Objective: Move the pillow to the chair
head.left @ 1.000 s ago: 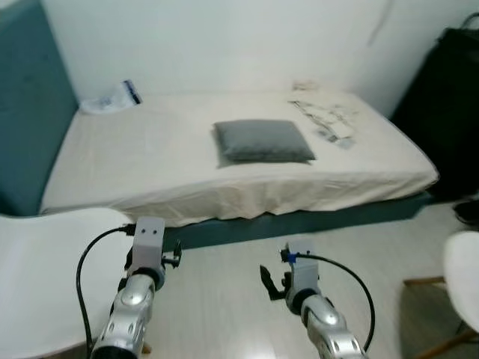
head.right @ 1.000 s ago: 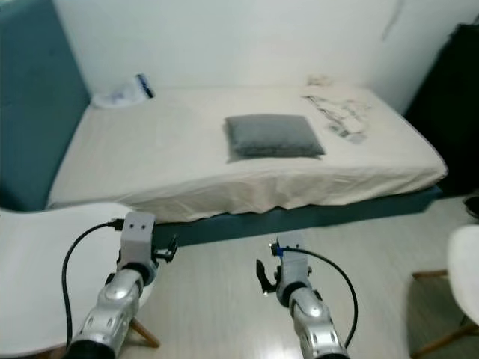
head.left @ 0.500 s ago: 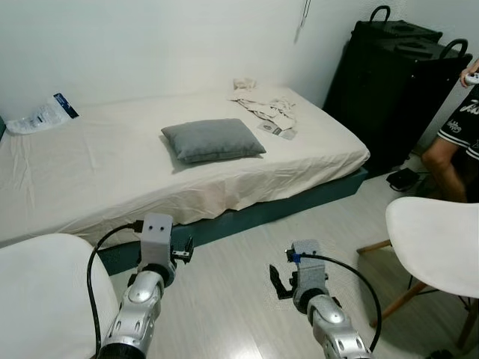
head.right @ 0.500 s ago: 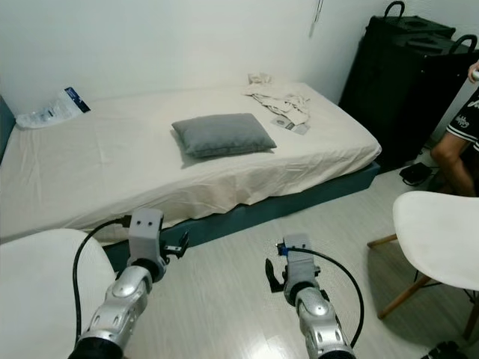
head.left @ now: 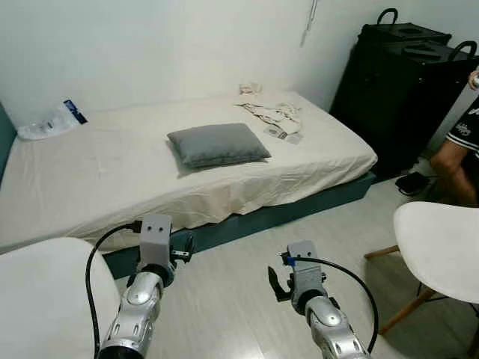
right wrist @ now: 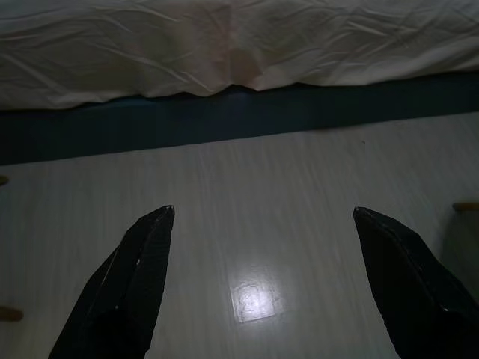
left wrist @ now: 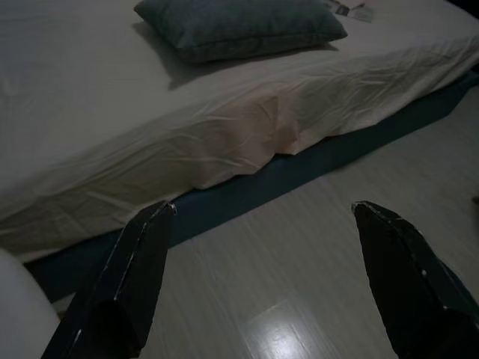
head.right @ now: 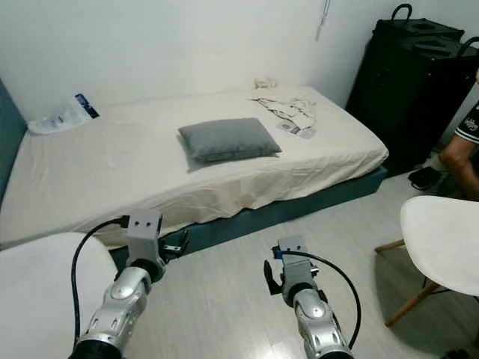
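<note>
The grey pillow (head.left: pixel 217 143) lies flat near the middle of the bed (head.left: pixel 97 187), close to its front edge; it is also in the left wrist view as the pillow (left wrist: pixel 239 26). A white chair (head.left: pixel 438 250) stands on the floor at the right, and another white chair seat (head.left: pixel 45 299) sits at my lower left. Both arms are held low over the floor in front of the bed, well short of the pillow. My left gripper (left wrist: pixel 262 206) is open and holds nothing. My right gripper (right wrist: pixel 262 211) is open too, over pale floorboards.
Black cases (head.left: pixel 397 82) stand against the wall at the right, with a seated person (head.left: pixel 460 142) beside them. Crumpled cloth and papers (head.left: pixel 273 116) lie on the bed's far right, and a plastic bag (head.left: pixel 49 120) at its far left. Dark shoes (head.left: pixel 410 182) sit on the floor.
The camera swung right, bringing the black cases, the person and the right chair into view, then drifted slightly back. Both arms turned with the camera; the pillow has not moved.
</note>
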`<state>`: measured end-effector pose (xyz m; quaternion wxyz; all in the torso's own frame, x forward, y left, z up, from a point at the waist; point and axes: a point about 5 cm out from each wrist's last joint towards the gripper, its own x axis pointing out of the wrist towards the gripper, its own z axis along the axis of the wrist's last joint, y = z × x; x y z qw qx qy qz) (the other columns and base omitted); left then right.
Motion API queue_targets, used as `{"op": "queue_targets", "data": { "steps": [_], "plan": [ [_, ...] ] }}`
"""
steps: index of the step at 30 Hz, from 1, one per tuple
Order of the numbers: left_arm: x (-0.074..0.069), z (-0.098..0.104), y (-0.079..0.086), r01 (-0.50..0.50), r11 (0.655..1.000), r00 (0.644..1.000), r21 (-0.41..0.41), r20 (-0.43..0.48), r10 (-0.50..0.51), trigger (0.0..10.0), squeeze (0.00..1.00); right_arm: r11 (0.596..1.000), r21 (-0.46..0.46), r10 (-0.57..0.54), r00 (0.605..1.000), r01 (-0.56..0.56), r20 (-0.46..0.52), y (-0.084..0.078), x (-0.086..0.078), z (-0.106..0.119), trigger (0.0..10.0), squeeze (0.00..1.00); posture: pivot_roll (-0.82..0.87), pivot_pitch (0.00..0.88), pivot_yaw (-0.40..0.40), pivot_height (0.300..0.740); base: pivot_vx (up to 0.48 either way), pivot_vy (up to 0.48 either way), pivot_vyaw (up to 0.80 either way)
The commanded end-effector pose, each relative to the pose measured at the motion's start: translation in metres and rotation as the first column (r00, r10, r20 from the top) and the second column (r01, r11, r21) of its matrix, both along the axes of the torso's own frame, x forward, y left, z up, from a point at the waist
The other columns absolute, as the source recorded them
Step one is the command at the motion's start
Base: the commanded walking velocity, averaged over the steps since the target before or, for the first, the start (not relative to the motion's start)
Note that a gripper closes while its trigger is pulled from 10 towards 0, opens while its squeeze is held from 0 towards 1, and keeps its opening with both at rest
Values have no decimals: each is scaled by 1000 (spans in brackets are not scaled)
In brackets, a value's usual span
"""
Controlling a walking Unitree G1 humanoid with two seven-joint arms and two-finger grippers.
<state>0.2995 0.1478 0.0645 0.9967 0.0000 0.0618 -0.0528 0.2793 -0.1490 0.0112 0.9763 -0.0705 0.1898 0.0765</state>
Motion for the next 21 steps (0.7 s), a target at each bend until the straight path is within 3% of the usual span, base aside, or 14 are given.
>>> {"op": "queue_targets", "data": {
  "steps": [1, 21],
  "plan": [
    [0, 2, -1, 8, 1000, 1000, -6, 15, -8, 10000, 0, 1000, -4, -2, 1000, 2, 4, -1, -1, -1, 10000, 0, -17, 79, -36, 740, 405, 0, 0],
    [1, 4, -2, 16, 1000, 1000, -8, 24, -16, 10000, 0, 1000, -4, 12, 1000, -11, 8, -1, -1, -1, 10000, 0, -15, 76, -34, 740, 408, 0, 0]
  ]
}}
